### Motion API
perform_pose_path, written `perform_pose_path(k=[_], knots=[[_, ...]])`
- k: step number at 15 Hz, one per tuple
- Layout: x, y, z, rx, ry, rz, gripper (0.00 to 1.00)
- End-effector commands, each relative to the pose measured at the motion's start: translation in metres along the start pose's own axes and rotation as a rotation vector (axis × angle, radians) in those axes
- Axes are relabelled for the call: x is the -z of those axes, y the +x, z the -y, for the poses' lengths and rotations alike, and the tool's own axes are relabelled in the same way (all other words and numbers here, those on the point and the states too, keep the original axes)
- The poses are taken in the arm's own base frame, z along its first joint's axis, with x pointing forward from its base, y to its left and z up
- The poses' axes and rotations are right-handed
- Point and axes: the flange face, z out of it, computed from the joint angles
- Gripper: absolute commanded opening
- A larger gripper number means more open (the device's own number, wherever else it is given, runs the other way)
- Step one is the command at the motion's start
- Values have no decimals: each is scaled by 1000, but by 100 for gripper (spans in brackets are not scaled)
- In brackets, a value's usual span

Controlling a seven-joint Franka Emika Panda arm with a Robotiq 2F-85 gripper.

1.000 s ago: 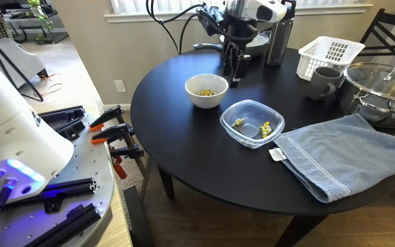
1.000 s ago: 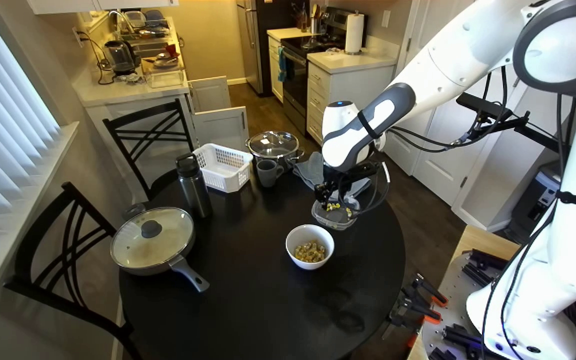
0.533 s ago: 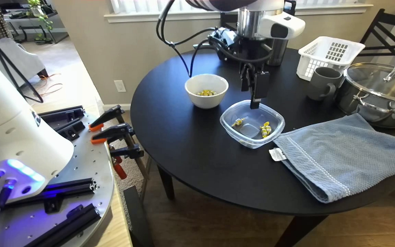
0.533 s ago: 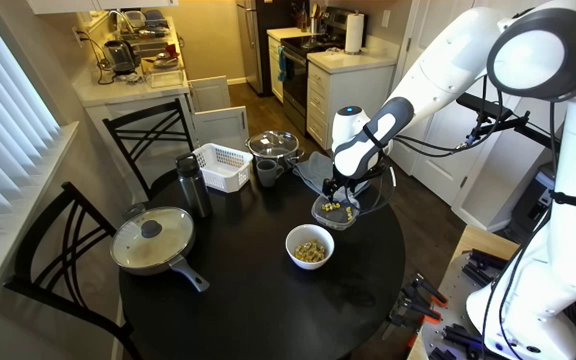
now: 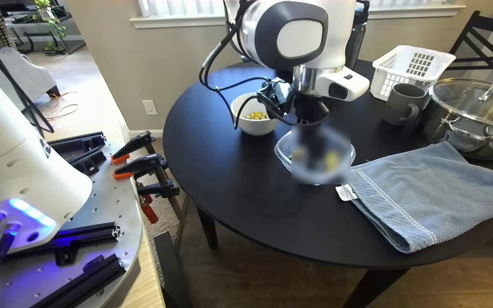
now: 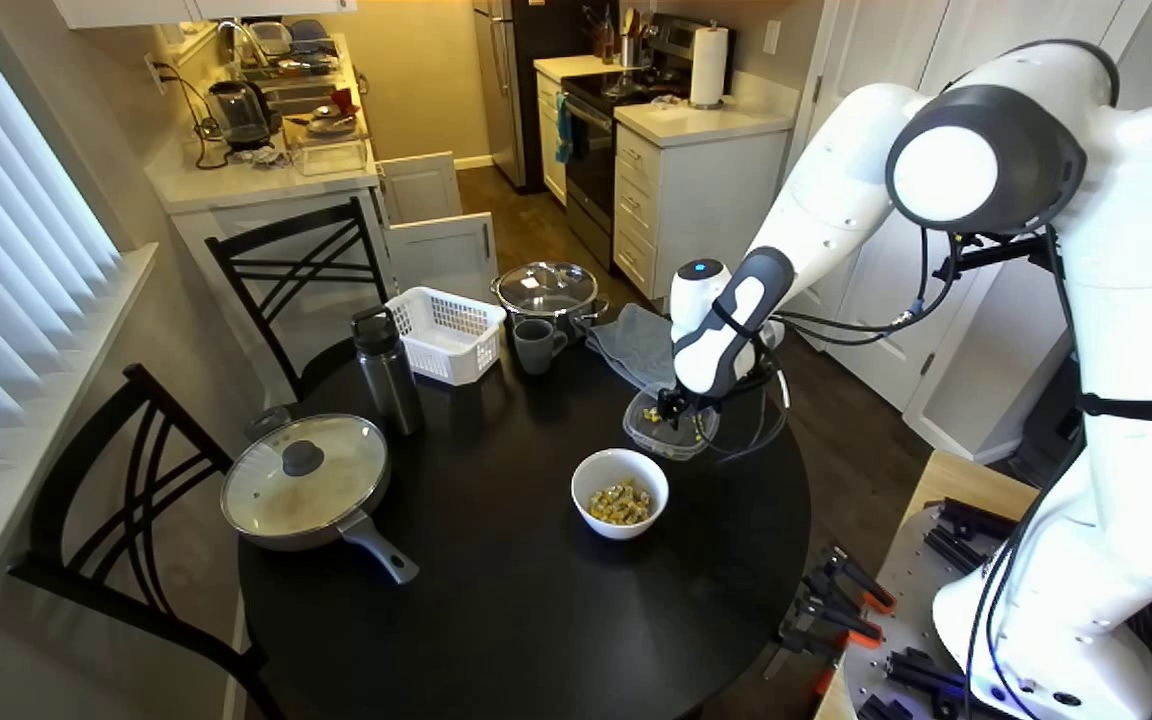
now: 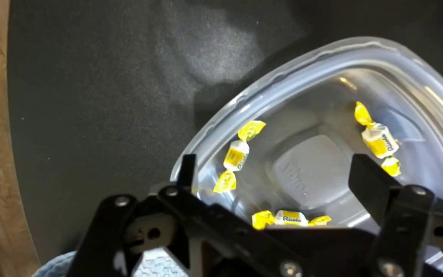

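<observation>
My gripper (image 7: 275,171) is open and empty over a clear plastic container (image 7: 240,100), its two black fingers spread wide apart in the wrist view. Three yellow-and-white wrapped candies show in the container: one near the left finger (image 7: 237,156), one beyond the right finger (image 7: 380,140), and one at the bottom (image 7: 290,218), partly hidden by the gripper body. The container shows in both exterior views (image 5: 282,147) (image 6: 671,452); the gripper is low over it (image 6: 678,405). A blurred patch hides the fingertips in an exterior view. A white bowl (image 5: 255,127) with several candies stands beside the container.
A blue-grey towel (image 5: 435,192) lies beside the container. A lidded pot (image 5: 464,134), a grey mug (image 5: 405,105), a white basket (image 5: 394,79), a steel bottle (image 6: 391,380) and a lidded pan (image 6: 306,480) stand on the round black table (image 5: 246,192).
My gripper has moved from beside the white bowl to over the clear container and come down towards it. The bowl, container and other objects have stayed in place.
</observation>
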Motion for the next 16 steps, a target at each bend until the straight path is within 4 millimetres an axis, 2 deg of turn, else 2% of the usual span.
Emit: perform_pose_path(k=[1,5,7,16], knots=[[-14,4,3,-68,5,10,100],[-23,6,6,-103,13,26,100],[-20,5,9,-110,33,33,100],[36,8,15,-101,106,-32,100]])
